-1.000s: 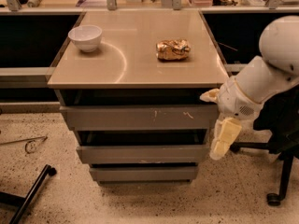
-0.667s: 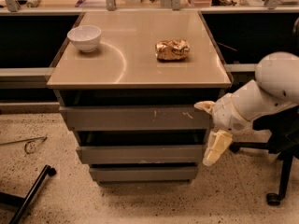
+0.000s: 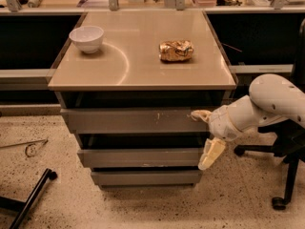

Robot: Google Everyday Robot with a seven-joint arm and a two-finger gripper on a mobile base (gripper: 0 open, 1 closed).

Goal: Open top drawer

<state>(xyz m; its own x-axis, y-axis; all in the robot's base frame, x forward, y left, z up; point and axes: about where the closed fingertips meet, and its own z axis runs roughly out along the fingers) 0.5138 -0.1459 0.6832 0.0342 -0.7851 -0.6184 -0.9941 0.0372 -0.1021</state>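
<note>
The top drawer (image 3: 133, 120) is the widest grey front, just under the cabinet top, with pale scratch marks right of centre. Two shorter grey drawer fronts (image 3: 140, 157) sit below it. A dark gap shows between the top drawer's front and the cabinet top. My gripper (image 3: 204, 133) is at the right end of the top drawer front and is open. Its upper finger (image 3: 199, 114) is at the drawer's top right corner, and its lower finger (image 3: 212, 153) hangs beside the middle drawer. The white arm reaches in from the right.
On the beige cabinet top (image 3: 143, 75) stand a white bowl (image 3: 86, 38) and a crumpled golden bag (image 3: 176, 50). A black chair base (image 3: 286, 175) is at the right. A black leg (image 3: 29, 199) and a wire (image 3: 28, 147) lie on the speckled floor at the left.
The arm has dropped lower and swung left, bringing the gripper from beside the cabinet to the top drawer's right end. The drawers, bowl and bag have not moved.
</note>
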